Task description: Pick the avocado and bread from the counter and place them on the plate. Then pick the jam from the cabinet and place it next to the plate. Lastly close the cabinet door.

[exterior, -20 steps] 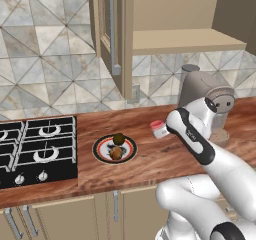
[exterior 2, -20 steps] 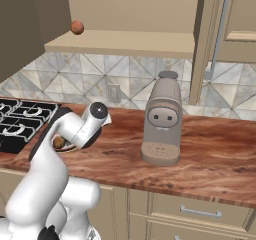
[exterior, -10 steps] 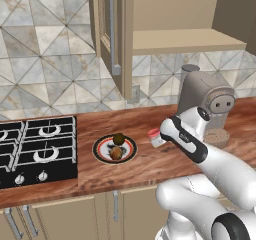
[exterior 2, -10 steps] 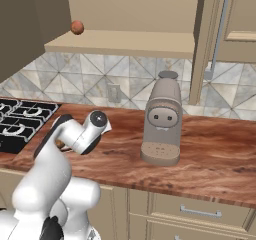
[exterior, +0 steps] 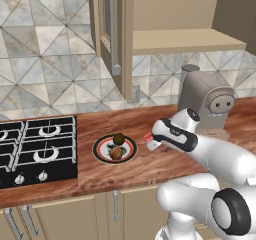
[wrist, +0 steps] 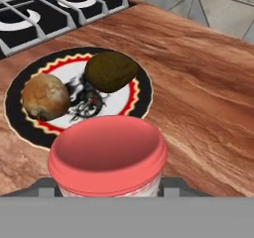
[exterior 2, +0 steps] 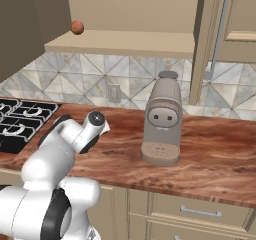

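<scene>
Reddish wood-grain counter (exterior: 100,176) carries the plate (exterior: 114,149) beside the stove (exterior: 35,146), the avocado (exterior: 119,139) and bread (exterior: 116,153) both resting on it; the gripper (exterior: 150,140) holds the jam (exterior: 148,138) just right of the plate. From the right base, a coffee machine (exterior 2: 162,119) stands under the cabinet shelf (exterior 2: 206,44). Hand view: jaws clamp the jam (wrist: 108,155) above counter, near the plate's rim (wrist: 15,98).

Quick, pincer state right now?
Pincer: closed on the jam, held just short of the plate.
</scene>
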